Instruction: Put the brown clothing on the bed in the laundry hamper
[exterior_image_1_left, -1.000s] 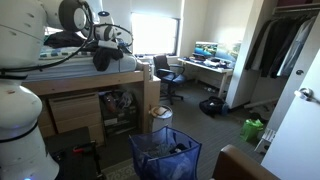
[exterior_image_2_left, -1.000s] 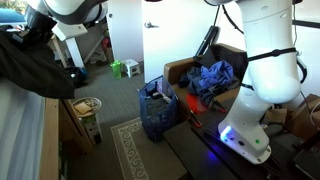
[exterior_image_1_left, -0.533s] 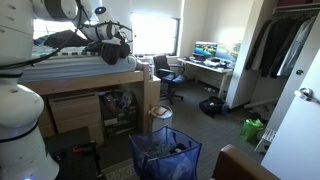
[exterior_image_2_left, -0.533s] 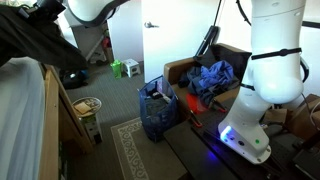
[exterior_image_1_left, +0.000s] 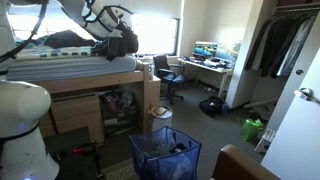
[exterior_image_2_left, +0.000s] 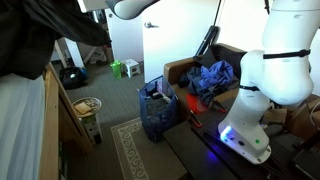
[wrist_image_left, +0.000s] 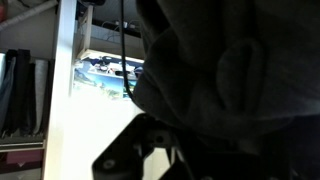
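The brown clothing (exterior_image_1_left: 121, 43) looks dark and hangs bunched from my gripper (exterior_image_1_left: 106, 20) above the foot end of the raised bed (exterior_image_1_left: 70, 68). In the exterior view from the bed side it is a big dark mass (exterior_image_2_left: 38, 38) at the upper left. In the wrist view the cloth (wrist_image_left: 235, 70) fills the right side, and my gripper (wrist_image_left: 158, 150) is shut on it, its fingers mostly hidden. The laundry hamper, a blue mesh basket, stands on the floor below in both exterior views (exterior_image_1_left: 163, 155) (exterior_image_2_left: 155, 112).
A wooden bed frame post (exterior_image_1_left: 151, 100) stands beside the hamper. A small bin (exterior_image_1_left: 161, 115), a desk with monitor (exterior_image_1_left: 208, 55), an office chair (exterior_image_1_left: 166, 72), a green object (exterior_image_1_left: 253, 129), a couch with blue clothes (exterior_image_2_left: 212, 78) and the robot base (exterior_image_2_left: 255, 110) are around.
My gripper has risen and moved toward the bed's foot end, lifting the brown clothing off the mattress; the cloth now hangs higher in both exterior views.
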